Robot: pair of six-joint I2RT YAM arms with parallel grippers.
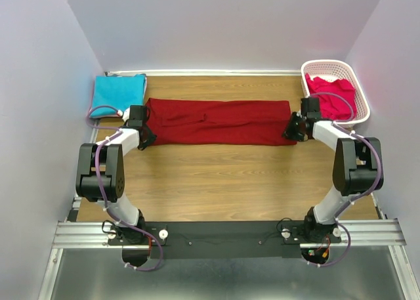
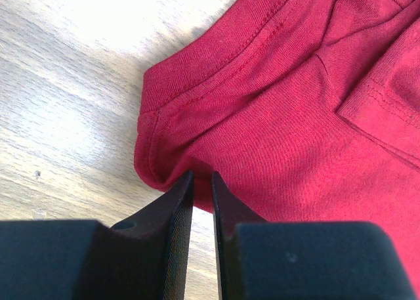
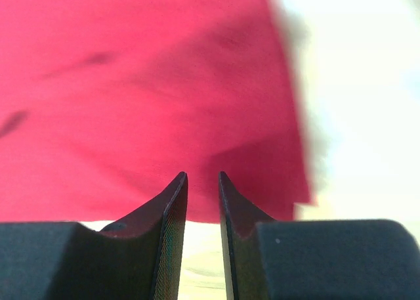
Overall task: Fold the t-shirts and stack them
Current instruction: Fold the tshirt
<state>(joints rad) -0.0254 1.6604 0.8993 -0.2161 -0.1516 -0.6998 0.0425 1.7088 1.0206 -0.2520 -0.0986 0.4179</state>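
The dark red shirt [image 1: 220,121] lies stretched on the table [image 1: 223,182] between left end effector [image 2: 202,175] and right end effector [image 3: 203,175], both nearly clenched; grip I cannot tell. Weak pinch may drop one end.

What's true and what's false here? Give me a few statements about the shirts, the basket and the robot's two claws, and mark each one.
1. The dark red t-shirt lies as a long strip across the table. True.
2. The turquoise t-shirt sits in the basket. False: it lies folded on the table at the far left corner; the basket holds the pinkish-red t-shirt.
3. The left gripper is at the strip's left end and the right gripper at its right end. True.
4. All three shirts are stacked in one pile. False: they lie in three separate places.
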